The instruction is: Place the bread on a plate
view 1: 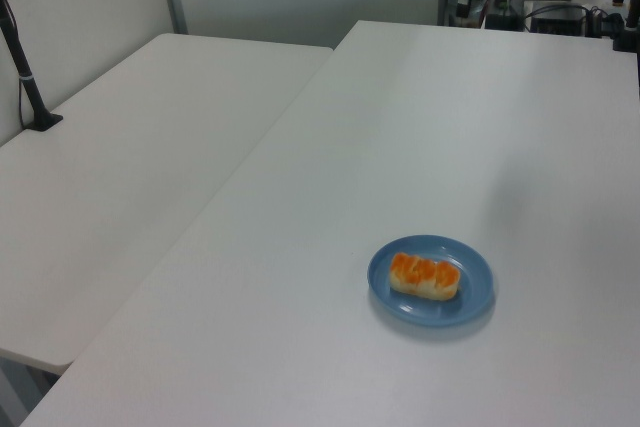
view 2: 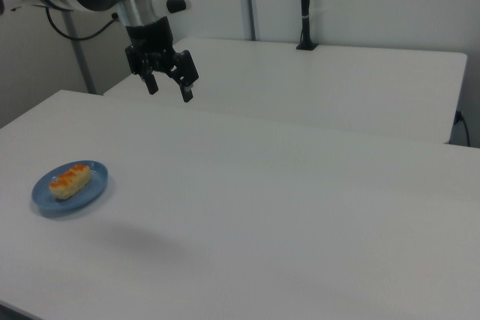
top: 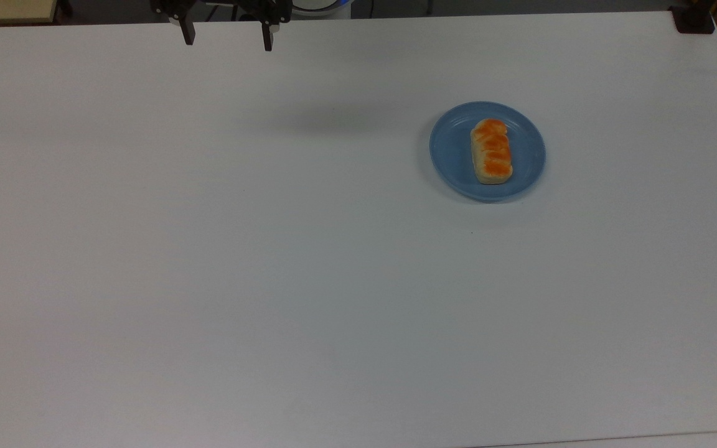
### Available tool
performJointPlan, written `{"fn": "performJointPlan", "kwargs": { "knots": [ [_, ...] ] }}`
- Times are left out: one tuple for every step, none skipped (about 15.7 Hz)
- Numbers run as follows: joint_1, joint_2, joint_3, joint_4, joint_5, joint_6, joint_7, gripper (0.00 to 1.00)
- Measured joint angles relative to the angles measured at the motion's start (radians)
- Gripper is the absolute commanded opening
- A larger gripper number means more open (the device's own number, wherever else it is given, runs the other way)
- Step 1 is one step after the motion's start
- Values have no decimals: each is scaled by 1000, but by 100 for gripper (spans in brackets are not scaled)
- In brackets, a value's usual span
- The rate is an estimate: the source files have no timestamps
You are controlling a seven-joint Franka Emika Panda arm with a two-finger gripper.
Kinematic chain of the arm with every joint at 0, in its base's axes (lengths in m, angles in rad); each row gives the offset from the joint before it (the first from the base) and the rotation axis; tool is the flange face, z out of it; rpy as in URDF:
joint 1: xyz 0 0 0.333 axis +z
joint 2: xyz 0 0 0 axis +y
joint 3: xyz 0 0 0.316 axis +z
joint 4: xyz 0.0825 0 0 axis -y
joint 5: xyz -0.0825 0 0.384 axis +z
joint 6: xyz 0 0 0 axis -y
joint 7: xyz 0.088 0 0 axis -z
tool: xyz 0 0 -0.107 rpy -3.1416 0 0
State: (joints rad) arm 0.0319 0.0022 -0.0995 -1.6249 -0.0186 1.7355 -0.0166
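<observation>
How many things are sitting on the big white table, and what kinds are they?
Bread: 1, a little loaf with an orange-brown top, lying on the plate.
Plate: 1, round and light blue.
Total: 2 things on the white table.

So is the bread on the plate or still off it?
On it. The bread lies flat inside the plate rim, and the gripper hangs open, far from it.
</observation>
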Motion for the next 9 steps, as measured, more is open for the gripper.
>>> {"fn": "performJointPlan", "kwargs": {
  "knots": [
    [0, 0, 0, -1, 0, 0, 0, 100],
    [0, 0, 0, -1, 0, 0, 0, 100],
    [-1, 0, -1, -1, 0, 0, 0, 100],
    [-1, 0, -2, -1, 0, 0, -3, 100],
    [-1, 0, -2, -1, 0, -1, -16, 100],
    [-1, 0, -2, -2, 0, -11, -36, 100],
    [-1, 0, -2, -2, 0, -27, -54, 100],
    [-1, 0, -3, -2, 0, -38, -64, 100],
    [-1, 0, -3, -1, 0, -41, -70, 100]
  ]
}}
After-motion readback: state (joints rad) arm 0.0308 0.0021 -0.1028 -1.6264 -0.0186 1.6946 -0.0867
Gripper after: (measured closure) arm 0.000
